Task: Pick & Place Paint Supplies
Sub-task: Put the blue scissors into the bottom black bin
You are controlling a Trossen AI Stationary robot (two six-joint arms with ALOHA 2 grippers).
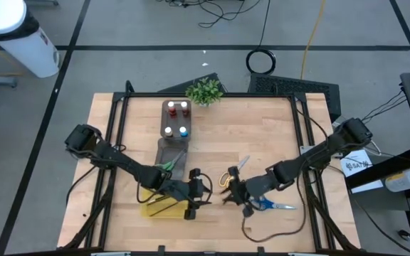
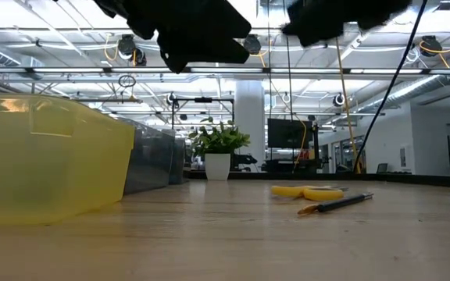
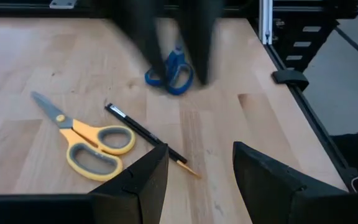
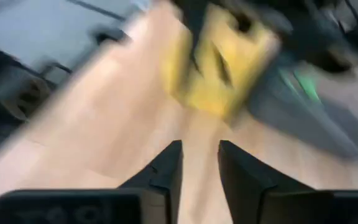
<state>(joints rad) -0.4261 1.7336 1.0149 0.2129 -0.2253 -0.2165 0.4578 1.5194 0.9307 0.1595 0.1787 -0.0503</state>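
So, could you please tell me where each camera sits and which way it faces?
High: overhead, straight down on the table; both arms show.
Low: table height, level toward the room; dark arm parts overhead.
Left wrist: past the open left gripper at the yellow scissors and brush.
Right wrist: past the open, empty right gripper toward the yellow tray.
Shared: high, low and left wrist show the yellow scissors.

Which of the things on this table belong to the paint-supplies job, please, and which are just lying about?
Job: yellow scissors, blue scissors, green scissors, brush, paint bottles, yellow tray, grey organiser.
Lying about: potted plant.
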